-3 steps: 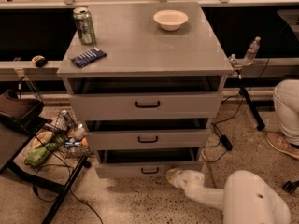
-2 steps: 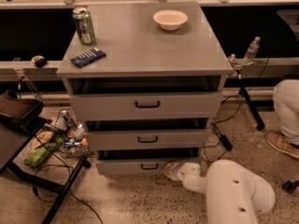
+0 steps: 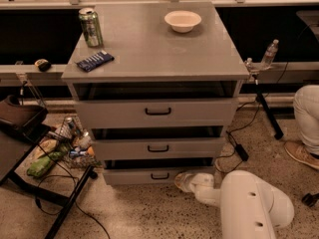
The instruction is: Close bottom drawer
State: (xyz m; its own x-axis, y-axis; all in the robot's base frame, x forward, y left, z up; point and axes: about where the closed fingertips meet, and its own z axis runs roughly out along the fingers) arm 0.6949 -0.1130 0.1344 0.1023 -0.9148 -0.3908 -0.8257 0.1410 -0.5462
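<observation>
The grey cabinet has three drawers, all pulled out a little. The bottom drawer (image 3: 149, 176) is the lowest and narrowest, with a small black bar handle (image 3: 160, 176). It stands slightly out, with a dark gap above its front panel. My white arm (image 3: 249, 205) reaches in from the lower right, low to the floor. My gripper (image 3: 183, 181) is at the right part of the bottom drawer's front panel, touching or nearly touching it.
On the cabinet top are a green can (image 3: 90, 27), a blue packet (image 3: 95, 60) and a white bowl (image 3: 183, 20). A basket of snacks (image 3: 65, 146) and cables lie on the floor at the left. A person's leg (image 3: 306, 123) is at the right.
My arm has swung left and towards the cabinet. My gripper is still at the bottom drawer's front panel. The drawer still looks slightly out.
</observation>
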